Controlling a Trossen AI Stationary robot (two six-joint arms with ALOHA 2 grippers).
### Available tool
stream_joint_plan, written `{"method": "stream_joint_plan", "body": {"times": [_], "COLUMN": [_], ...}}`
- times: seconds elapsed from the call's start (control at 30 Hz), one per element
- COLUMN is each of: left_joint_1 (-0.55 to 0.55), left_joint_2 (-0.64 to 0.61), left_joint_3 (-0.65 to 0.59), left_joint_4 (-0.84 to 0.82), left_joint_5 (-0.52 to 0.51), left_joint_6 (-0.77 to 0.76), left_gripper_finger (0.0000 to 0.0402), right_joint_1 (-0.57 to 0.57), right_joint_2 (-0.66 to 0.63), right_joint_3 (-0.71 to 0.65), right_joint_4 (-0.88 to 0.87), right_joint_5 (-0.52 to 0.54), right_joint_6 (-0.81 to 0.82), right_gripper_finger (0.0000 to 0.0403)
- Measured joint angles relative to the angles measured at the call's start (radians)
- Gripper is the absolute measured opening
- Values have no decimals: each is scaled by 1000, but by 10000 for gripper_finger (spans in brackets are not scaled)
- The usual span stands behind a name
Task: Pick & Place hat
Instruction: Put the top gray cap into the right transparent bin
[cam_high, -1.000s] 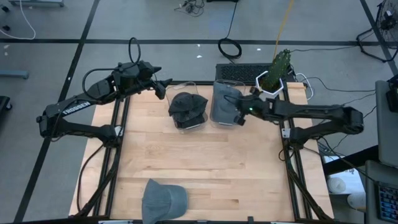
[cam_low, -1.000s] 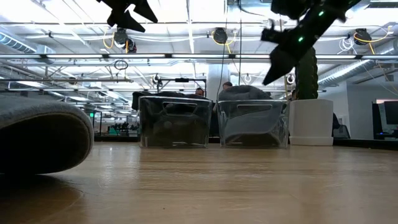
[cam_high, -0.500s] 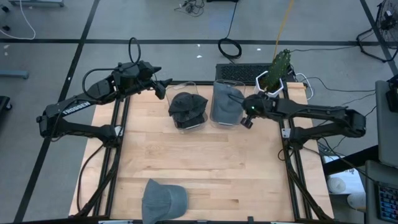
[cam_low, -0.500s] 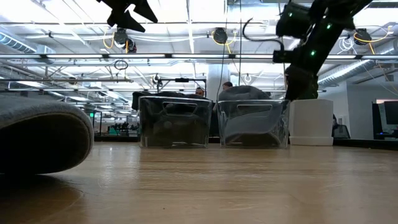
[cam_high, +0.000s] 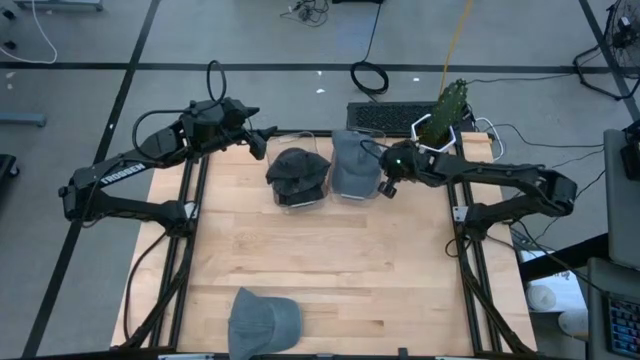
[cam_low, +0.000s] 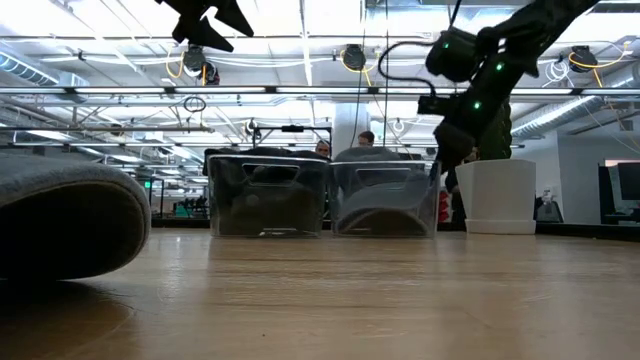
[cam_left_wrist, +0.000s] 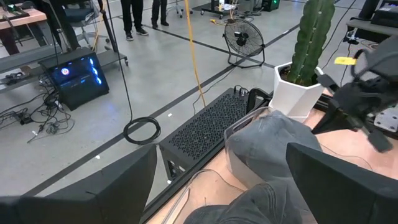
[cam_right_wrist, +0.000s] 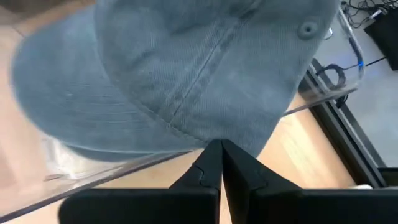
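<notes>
- While the right gripper (cam_high: 383, 186) sits against the outer side of the clear bin (cam_high: 352, 190) holding the grey-blue hat (cam_high: 350, 163), I read its fingers (cam_right_wrist: 208, 169) as pressed together with nothing between them; the right wrist view shows the two tips meeting just at the bin's transparent rim.
- That hat is piled above the bin's rim, not sunk inside, so I judge closed fingers are there to nudge or tuck, not to grasp.
- The second bin (cam_high: 297, 193), touching the first on its left, carries a dark hat (cam_high: 297, 168), also heaped above its wall.
- A third, light grey hat (cam_high: 262, 319) lies loose on the worktop (cam_high: 400, 270) near the front edge, well apart from both bins; I take it as the one yet to be picked.
- The left gripper (cam_high: 262, 141) hangs in the air beside the dark-hat bin at the back-left; its fingers (cam_left_wrist: 93, 186) stand wide apart and hold nothing, waiting clear of the right arm's work.
</notes>
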Motion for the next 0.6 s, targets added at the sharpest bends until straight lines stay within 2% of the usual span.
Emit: {"method": "stream_joint_plan", "body": {"times": [0.23, 0.37, 0.6], "left_joint_1": [0, 0, -1], "left_joint_2": [0, 0, 0], "left_joint_3": [0, 0, 0], "left_joint_4": [0, 0, 0], "left_joint_5": [0, 0, 0], "left_joint_6": [0, 0, 0], "left_gripper_finger": [365, 365, 365], "right_joint_1": [-28, -19, -19], "right_joint_2": [69, 41, -26], "right_joint_3": [3, -2, -1], "right_joint_4": [50, 56, 65], "right_joint_5": [-49, -80, -74], "right_joint_6": [-28, -43, -23], "right_gripper_finger": [0, 0, 0]}}
